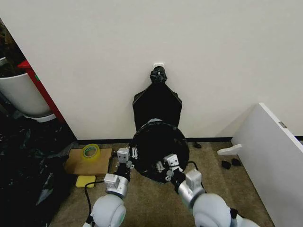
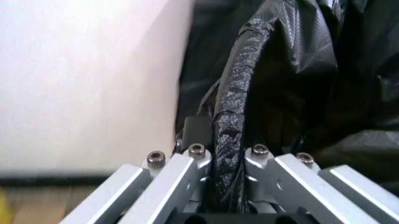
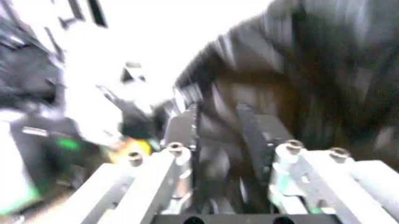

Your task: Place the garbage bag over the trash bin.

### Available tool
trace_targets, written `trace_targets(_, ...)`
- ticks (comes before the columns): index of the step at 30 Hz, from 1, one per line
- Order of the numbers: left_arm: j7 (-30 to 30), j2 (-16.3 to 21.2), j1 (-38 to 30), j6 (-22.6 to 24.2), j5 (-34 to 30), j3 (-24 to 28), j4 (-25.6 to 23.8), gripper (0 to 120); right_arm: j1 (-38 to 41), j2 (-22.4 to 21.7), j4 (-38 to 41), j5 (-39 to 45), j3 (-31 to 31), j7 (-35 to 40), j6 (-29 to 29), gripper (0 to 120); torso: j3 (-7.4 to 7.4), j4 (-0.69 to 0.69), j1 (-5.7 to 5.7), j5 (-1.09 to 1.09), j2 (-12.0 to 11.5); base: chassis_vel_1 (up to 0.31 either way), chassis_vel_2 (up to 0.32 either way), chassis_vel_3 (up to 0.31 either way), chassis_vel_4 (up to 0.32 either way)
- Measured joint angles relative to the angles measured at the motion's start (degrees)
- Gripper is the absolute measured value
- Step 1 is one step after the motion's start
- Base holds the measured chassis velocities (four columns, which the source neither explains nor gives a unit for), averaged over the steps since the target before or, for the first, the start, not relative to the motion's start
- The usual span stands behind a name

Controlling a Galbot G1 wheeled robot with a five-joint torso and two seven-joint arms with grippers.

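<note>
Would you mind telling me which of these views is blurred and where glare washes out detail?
Head view: sharp and evenly lit, the garbage bag clear between both end effectors. Left wrist view: the left end effector and bunched bag rim are sharp, the wall beside them blown out white. Right wrist view: heavily smeared, bright glare behind the right end effector.

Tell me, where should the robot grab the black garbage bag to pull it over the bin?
Probably by its rolled rim, from outside, one gripper per side. The garbage bag gapes round there; the left gripper already pinches that rim, and the right gripper is at the near edge.
</note>
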Motion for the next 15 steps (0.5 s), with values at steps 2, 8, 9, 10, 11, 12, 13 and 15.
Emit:
trace_targets(2,-1.9,0.0,-0.3,3.6,-3.8,-0.4,-0.7,2,-1.6,-0.3,0.0,-4.2,0.5,-3.9,5.9,32,0.0,0.0,0.0,0.01,0.0,0.0,0.0,0.0,0.0)
trace_targets(8,-11.8,-0.6,-1.9,18.9,-23.9,-6.1,-2.9,2,-7.7,0.6,-4.8,-25.4,5.8,-12.6,28.3,56,0.0,-0.02,0.0,0.0,0.0,0.0,0.0,0.0,0.0)
trace_targets(9,-14.4,-1.2,-2.4,21.3,-30.4,-10.2,-2.9,2,-8.8,1.4,-5.8,-29.0,6.4,-11.4,30.4,61,0.0,0.0,0.0,0.01,0.0,0.0,0.0,0.0,0.0)
trace_targets(10,-14.4,-1.2,-2.4,21.3,-30.4,-10.2,-2.9,2,-8.8,1.4,-5.8,-29.0,6.4,-11.4,30.4,61,0.0,0.0,0.0,0.01,0.0,0.0,0.0,0.0,0.0)
trace_targets(11,-16.3,-1.7,-2.8,22.9,-35.8,-13.7,-2.8,2,-9.9,2.1,-6.5,-32.2,6.5,-8.0,30.8,66,0.0,0.02,0.0,0.01,0.0,0.0,0.0,0.0,0.0)
trace_targets(12,-17.8,-2.3,-3.5,24.2,-41.3,-17.4,-2.6,2,-10.9,2.8,-7.3,-35.7,6.5,-4.4,30.8,71,0.0,0.01,0.0,0.0,0.0,0.0,0.0,0.0,0.0)
trace_targets(13,-19.2,-2.7,-4.1,25.5,-46.9,-21.0,-2.4,2,-11.8,3.3,-8.1,-38.7,6.7,-2.0,30.8,75,0.0,-0.01,0.0,0.0,0.0,0.0,0.0,0.0,0.0)
trace_targets(15,-19.7,-2.9,-4.3,26.1,-49.2,-22.4,-2.3,2,-12.1,3.5,-8.4,-39.9,6.8,-1.2,30.8,78,0.0,-0.01,0.0,0.0,0.0,0.0,0.0,0.0,0.0)
